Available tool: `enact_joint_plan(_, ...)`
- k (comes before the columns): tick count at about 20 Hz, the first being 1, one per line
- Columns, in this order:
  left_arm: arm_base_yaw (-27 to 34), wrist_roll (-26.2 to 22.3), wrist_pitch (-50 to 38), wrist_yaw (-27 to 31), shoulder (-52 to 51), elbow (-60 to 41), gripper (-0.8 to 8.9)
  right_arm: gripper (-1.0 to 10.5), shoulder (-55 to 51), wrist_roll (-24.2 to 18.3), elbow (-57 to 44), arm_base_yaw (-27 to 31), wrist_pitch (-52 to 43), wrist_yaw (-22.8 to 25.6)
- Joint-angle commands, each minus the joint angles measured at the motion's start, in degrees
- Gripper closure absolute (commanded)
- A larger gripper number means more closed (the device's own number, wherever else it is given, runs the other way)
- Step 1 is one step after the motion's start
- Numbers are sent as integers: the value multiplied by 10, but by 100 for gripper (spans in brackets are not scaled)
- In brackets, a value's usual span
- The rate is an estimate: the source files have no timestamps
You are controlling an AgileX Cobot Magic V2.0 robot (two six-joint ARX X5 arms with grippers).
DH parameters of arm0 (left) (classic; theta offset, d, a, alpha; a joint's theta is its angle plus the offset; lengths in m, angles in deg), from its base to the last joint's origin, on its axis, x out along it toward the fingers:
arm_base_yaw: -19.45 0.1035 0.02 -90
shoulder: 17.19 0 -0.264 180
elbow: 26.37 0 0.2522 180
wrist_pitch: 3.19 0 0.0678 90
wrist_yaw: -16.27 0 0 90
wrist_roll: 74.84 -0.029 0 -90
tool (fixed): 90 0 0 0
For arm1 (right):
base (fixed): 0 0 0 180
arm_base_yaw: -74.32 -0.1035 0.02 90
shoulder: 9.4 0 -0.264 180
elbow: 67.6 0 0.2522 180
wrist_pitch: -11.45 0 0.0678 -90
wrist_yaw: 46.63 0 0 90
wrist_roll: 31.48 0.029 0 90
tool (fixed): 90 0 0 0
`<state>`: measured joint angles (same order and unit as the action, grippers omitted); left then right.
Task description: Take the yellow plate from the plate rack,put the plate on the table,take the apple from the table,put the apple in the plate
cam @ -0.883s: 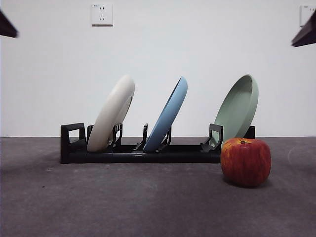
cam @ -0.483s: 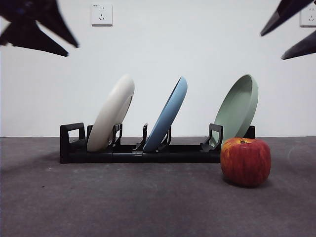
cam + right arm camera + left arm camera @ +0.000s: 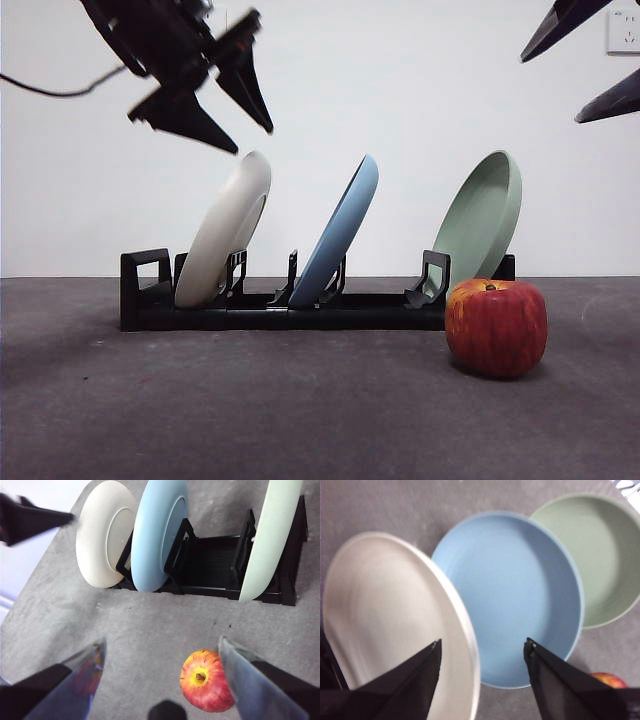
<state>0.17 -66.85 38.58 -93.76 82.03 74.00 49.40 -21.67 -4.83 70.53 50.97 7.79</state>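
The left claw (image 3: 245, 125) hangs wide open in the air, just above the top edge of the yellow plate (image 3: 224, 232), and holds nothing. That plate leans in the black plate rack (image 3: 285, 310) near its looped end. Next in the rack stand a blue plate (image 3: 340, 230) and a green plate (image 3: 484, 220). The red apple (image 3: 496, 327) sits on the grey counter (image 3: 250, 410), in front of the green plate. High above the apple, the right claw (image 3: 585, 65) is wide open and empty too.
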Motion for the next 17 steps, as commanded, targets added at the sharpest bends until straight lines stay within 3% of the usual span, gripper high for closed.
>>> enact_joint_plan(1, -3, -5, -3, 5, 19, -1, 531, 566, 1, -9, 1, -1, -2, -1)
enact_joint_plan(3, -3, -5, -3, 5, 23, -1, 545, 567, 1, -9, 1, -1, -2, -1)
enact_joint_plan(6, -3, -5, -10, -1, 23, -1, 805, 567, 1, -9, 1, -1, -2, 0)
enact_joint_plan(13, -2, -7, -1, -3, 17, 6, 822, 567, 1, -9, 1, -1, -2, 1)
enact_joint_plan(17, -3, -9, 75, -30, -12, 63, 822, 567, 1, -9, 1, -1, -2, 1)
